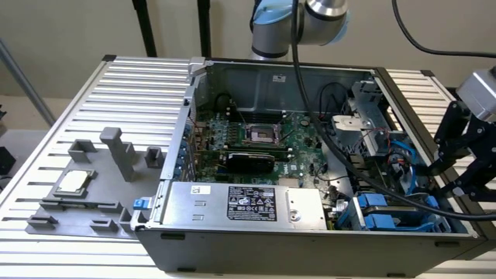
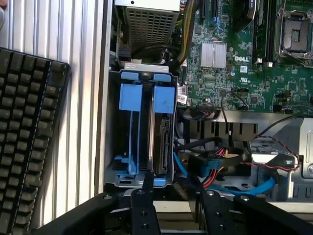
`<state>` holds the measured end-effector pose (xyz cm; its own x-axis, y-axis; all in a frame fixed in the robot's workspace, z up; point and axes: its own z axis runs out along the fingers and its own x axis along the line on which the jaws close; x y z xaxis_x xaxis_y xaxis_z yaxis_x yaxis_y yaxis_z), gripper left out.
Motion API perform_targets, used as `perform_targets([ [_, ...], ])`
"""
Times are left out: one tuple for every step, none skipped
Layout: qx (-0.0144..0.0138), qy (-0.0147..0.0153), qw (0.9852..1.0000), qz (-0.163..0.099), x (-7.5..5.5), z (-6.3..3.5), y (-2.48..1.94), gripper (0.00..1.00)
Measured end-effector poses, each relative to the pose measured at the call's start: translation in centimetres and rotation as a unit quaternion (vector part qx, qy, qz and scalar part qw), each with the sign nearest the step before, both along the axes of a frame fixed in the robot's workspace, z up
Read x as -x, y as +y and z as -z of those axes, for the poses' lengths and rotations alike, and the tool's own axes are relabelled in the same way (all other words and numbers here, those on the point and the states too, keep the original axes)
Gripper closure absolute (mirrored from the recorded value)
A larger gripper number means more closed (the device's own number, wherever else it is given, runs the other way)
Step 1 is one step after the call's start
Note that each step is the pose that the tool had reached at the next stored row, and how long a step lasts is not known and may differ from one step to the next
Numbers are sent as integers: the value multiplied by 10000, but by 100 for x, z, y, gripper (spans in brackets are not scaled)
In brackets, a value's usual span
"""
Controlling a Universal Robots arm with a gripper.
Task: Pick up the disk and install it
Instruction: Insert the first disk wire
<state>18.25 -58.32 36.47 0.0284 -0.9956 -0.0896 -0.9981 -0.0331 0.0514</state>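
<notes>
At the left of the exterior view, a grey fixture tray (image 1: 85,195) lies on the slatted desk (image 1: 147,87), and a small square silver chip (image 1: 74,182) rests on it. The open computer case (image 1: 310,253) sits mid-frame. Its green motherboard (image 1: 256,139) is in the middle, and a silver power supply (image 1: 248,203) with a black label lies along the lower edge. At the lower right is the drive cage (image 2: 111,147). The wrist view shows the disk (image 2: 164,132) standing on edge in the cage slot nearer the motherboard, framed by its blue carrier. A second blue carrier (image 2: 129,122) stands just beside it. A black keyboard (image 2: 29,142) lies on the desk outside the case wall. My pincer (image 2: 177,200) hangs at the far right of the exterior view, just outside the case. Its fingers (image 2: 144,208) are apart with nothing between them. One fingertip reaches the cage's near end, and I cannot tell whether it touches.
</notes>
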Motion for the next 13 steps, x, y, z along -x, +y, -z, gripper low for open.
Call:
perform_targets([
  [1, 0, 10000, -4, 1, 17, 21, 60],
  [4, 0, 10000, -10, 4, 35, 43, 60],
  [11, 0, 10000, -18, 12, 47, 59, 60],
  [17, 0, 10000, -32, 25, 56, 61, 60],
  [18, 0, 10000, -51, 43, 66, 61, 60],
  [19, 0, 10000, -69, 63, 73, 61, 60],
  [20, 0, 10000, -88, 83, 79, 62, 60],
  [19, 0, 9999, -103, 106, 87, 61, 60],
  [20, 0, 9999, -115, 130, 93, 62, 60],
  [20, 0, 9999, -127, 155, 99, 63, 60],
  [20, 0, 9999, -139, 173, 104, 66, 60],
  [20, 0, 9999, -148, 183, 107, 71, 60],
  [21, 0, 9999, -155, 189, 109, 77, 60],
])
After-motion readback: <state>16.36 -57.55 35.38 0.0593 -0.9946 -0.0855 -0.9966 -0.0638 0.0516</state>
